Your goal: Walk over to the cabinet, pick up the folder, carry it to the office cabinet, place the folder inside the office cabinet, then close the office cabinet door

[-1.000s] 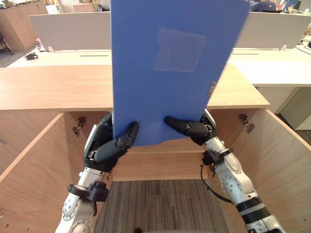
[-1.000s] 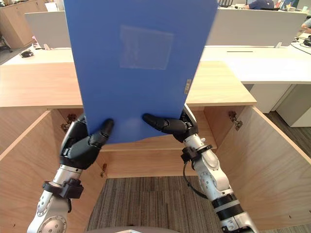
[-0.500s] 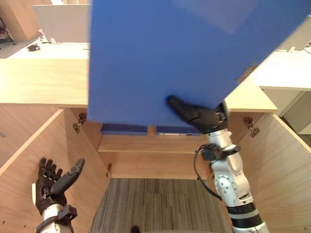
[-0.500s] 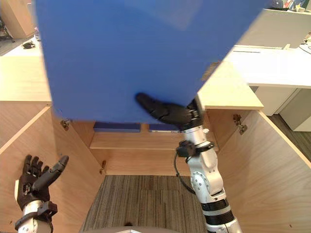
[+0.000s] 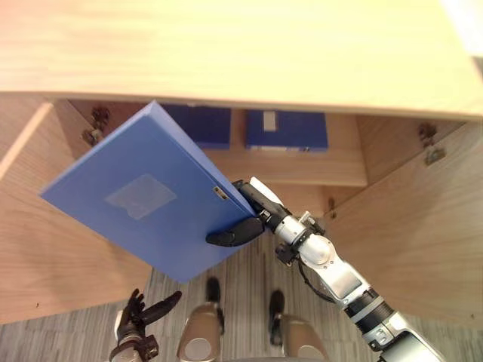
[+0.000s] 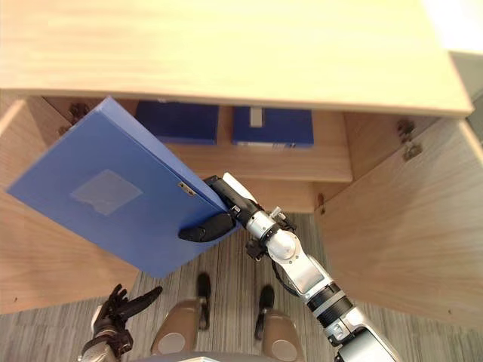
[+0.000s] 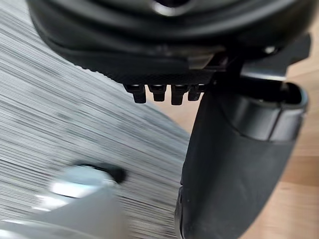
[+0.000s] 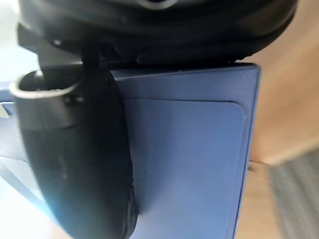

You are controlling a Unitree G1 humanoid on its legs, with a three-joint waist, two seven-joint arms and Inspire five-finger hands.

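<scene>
Office cabinet (image 5: 226, 53) stands wide open. The folder (image 5: 143, 196) hangs tilted before the opening, outside it. Two shelved folders (image 5: 285, 130) lie inside. Right robot hand (image 5: 260, 211) pinches the folder's corner. Left robot hand (image 5: 139, 313) hangs low, fingers spread, empty.

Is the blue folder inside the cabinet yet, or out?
Out. The right hand pinches the folder by its corner, tilted in front of the open cabinet; two other folders lie on the shelf inside.

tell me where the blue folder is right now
In the left eye view the blue folder hangs tilted at centre-left, pinched by the right hand, in front of the open cabinet, near the two stored folders on its shelf.
</scene>
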